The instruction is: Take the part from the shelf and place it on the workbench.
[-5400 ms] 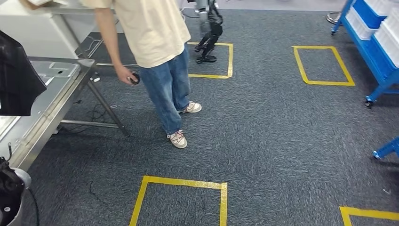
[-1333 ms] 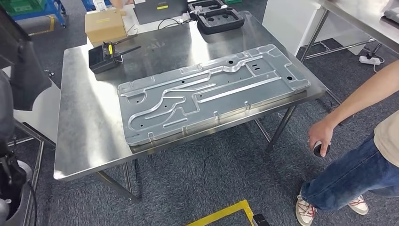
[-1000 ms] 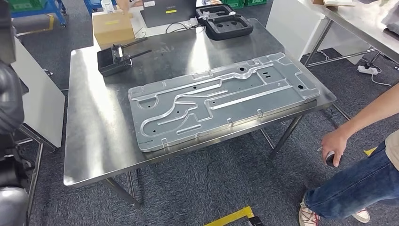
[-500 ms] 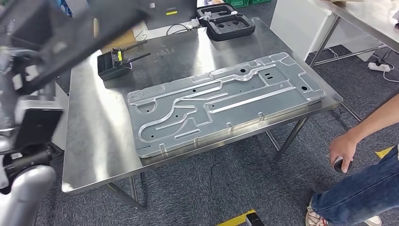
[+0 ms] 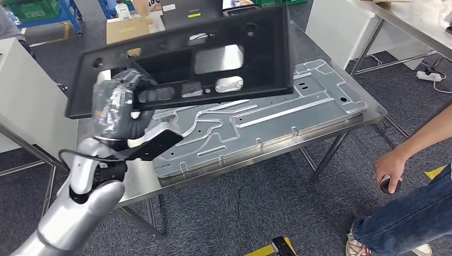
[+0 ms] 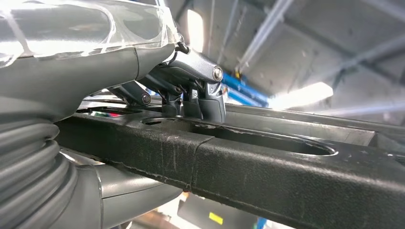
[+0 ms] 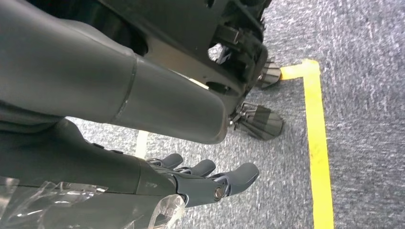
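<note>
The part (image 5: 213, 53) is a long black plastic panel with several cut-outs. My left hand (image 5: 114, 104) grips its left end and holds it tilted in the air above the steel workbench (image 5: 139, 184). The panel hangs over the big stamped metal plate (image 5: 277, 114) lying on the bench and does not touch it. In the left wrist view my dark fingers (image 6: 200, 95) hook over the panel's edge (image 6: 248, 171) and the thumb lies under it. My right hand (image 7: 205, 179) hangs over the carpet with its fingers straight and holds nothing.
A person (image 5: 392, 170) stands at the bench's right end, a small dark object in their hand. A cardboard box (image 5: 128, 29) sits at the bench's far side. A white panel (image 5: 26, 96) stands to the left. Yellow floor tape (image 7: 317, 143) runs below my right hand.
My left arm has swung in from the left and lifted the black panel over the bench and the metal plate. The person's hand has barely moved.
</note>
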`<move>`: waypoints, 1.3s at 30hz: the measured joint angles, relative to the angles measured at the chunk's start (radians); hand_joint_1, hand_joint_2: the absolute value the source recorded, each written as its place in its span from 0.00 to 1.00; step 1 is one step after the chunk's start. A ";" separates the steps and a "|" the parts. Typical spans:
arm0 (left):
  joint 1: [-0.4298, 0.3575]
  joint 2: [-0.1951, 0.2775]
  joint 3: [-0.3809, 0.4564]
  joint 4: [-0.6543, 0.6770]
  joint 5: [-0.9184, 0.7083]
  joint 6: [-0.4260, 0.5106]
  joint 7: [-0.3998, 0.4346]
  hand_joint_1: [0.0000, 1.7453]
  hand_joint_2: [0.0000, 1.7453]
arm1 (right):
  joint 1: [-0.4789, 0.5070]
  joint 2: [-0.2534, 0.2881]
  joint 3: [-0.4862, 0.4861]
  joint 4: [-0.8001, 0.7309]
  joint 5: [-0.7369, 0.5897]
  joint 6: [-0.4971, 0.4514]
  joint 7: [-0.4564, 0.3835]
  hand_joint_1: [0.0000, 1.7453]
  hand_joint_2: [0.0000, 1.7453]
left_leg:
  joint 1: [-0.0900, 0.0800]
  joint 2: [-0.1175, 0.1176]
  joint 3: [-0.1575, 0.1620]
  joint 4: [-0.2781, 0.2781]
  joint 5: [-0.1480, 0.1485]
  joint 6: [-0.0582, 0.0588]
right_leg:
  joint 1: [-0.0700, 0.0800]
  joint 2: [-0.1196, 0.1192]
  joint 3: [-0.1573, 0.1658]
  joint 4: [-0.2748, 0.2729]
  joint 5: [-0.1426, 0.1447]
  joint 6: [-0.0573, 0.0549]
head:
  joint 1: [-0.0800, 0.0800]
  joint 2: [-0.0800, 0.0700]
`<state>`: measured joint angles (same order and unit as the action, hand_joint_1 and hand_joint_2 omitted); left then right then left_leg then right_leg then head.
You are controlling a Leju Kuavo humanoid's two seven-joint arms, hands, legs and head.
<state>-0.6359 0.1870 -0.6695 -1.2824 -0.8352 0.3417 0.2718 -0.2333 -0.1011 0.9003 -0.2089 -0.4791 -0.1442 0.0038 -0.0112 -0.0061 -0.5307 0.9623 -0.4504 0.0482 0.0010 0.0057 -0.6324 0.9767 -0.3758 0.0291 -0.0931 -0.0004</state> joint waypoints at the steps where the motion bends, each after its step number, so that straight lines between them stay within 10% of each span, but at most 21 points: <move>1: -0.009 -0.019 -0.017 0.026 0.003 -0.010 -0.006 1.00 1.00 | -0.003 0.003 0.000 0.000 0.004 0.000 0.002 0.00 0.00 | 0.000 0.000 0.000 0.000 0.000 0.000 | 0.000 0.000 0.000 0.000 0.000 0.000 | 0.000 0.000; 15: -0.127 -0.231 -0.096 0.429 0.174 0.171 0.060 1.00 1.00 | -0.029 0.059 0.000 -0.002 0.027 0.000 0.027 0.00 0.00 | -0.001 0.002 -0.002 0.000 0.000 0.000 | -0.002 0.001 -0.002 0.000 0.002 -0.001 | 0.000 0.000; 26: -0.144 -0.201 0.052 0.587 0.670 0.349 -0.167 1.00 1.00 | -0.015 0.065 0.000 -0.002 0.008 0.000 0.023 0.00 0.00 | 0.002 0.001 -0.003 0.000 0.001 -0.001 | -0.001 0.001 -0.002 0.001 0.002 -0.002 | 0.000 0.000; 39: -0.139 -0.138 0.235 0.574 0.792 0.363 -0.303 1.00 1.00 | 0.007 0.062 0.000 -0.002 0.015 0.000 0.024 0.00 0.00 | -0.003 0.000 -0.005 0.005 -0.001 0.004 | -0.005 -0.001 -0.002 -0.002 0.004 0.002 | 0.000 0.000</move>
<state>-0.7750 0.0487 -0.4342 -0.7084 -0.0436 0.7050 -0.0317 -0.2260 -0.0390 0.9007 -0.2110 -0.4639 -0.1439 0.0275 -0.0145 -0.0057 -0.5358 0.9673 -0.4510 0.0519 -0.0040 0.0047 -0.6344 0.9751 -0.3719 0.0309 -0.0927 -0.0004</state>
